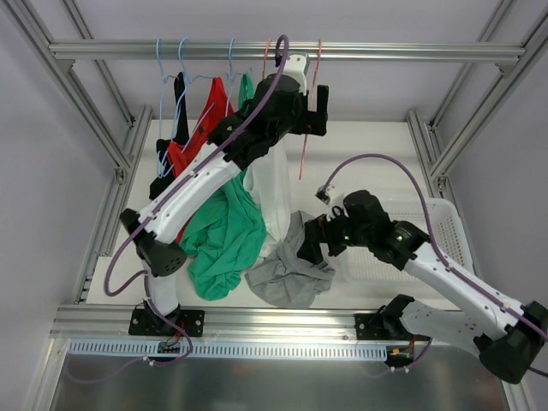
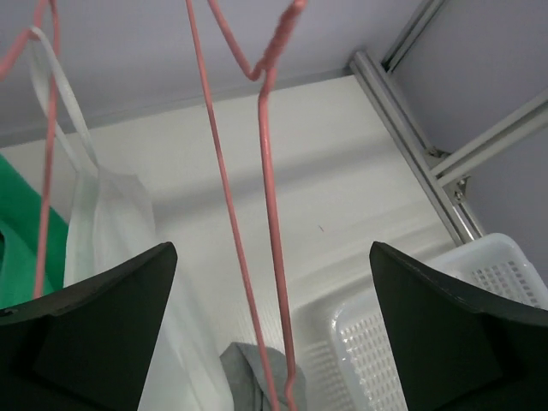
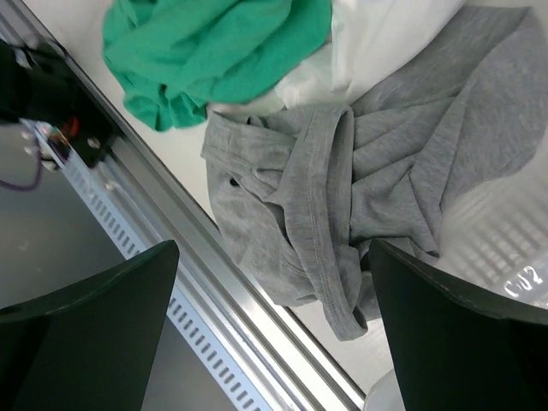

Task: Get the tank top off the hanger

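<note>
White table point(image 1: 360, 145) inside an aluminium frame, with a rail point(image 1: 385, 51) across the back. Left to right on the rail:

- **Hung tops:** a black top point(image 1: 175, 128), a red top point(image 1: 214, 103) and a bit of green are on blue hangers.
- **Green cloth:** the green cloth point(image 1: 224, 240) piles onto the table. Can't tell if it is off its hanger.
- **White tank top:** the white tank top point(image 1: 272, 193) is on a pink hanger. Its strap is over the wire in the left wrist view.
- **Left gripper:** the left gripper point(image 1: 320, 110) is up at the rail with jaws wide and nothing held. The bare pink hanger point(image 2: 272, 214) runs through the gap without touching either finger.
- **Grey tank top:** the grey tank top point(image 1: 287, 270) is crumpled on the table, touching the basket's near-left corner and off any hanger.
- **Right gripper:** the right gripper point(image 3: 272, 248) is low over the grey top, jaws wide, empty.
- **Basket:** the white basket point(image 1: 445, 231) is far right, and no garment shows in it.

Progress: one hanger is stripped and the grey top is down, so the removal looks done for that piece. If the white top is the target, it is not yet off. The grey top may need moving to the basket.
</note>
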`<move>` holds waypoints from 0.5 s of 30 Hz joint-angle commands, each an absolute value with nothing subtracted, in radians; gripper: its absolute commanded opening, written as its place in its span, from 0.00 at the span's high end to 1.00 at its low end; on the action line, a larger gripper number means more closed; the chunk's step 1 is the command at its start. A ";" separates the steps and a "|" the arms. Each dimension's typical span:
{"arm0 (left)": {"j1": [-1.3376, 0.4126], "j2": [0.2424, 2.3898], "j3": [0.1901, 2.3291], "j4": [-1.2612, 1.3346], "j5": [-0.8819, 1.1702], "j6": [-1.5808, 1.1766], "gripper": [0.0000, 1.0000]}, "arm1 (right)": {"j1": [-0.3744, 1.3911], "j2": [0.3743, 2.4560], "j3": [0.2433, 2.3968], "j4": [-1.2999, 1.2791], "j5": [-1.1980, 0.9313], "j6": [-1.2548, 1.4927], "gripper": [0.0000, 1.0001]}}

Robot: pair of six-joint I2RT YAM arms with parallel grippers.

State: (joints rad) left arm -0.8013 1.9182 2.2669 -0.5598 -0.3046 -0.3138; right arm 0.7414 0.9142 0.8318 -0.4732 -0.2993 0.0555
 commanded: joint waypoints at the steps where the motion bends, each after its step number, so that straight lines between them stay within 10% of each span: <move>1: -0.888 1.695 2.220 -0.538 -0.415 -0.246 0.01 | 0.813 1.044 0.940 -0.514 -0.200 -0.077 0.01; 15: -0.969 1.065 1.542 -0.529 -0.400 -0.318 0.01 | 1.029 1.569 0.901 -0.413 0.064 -0.011 0.01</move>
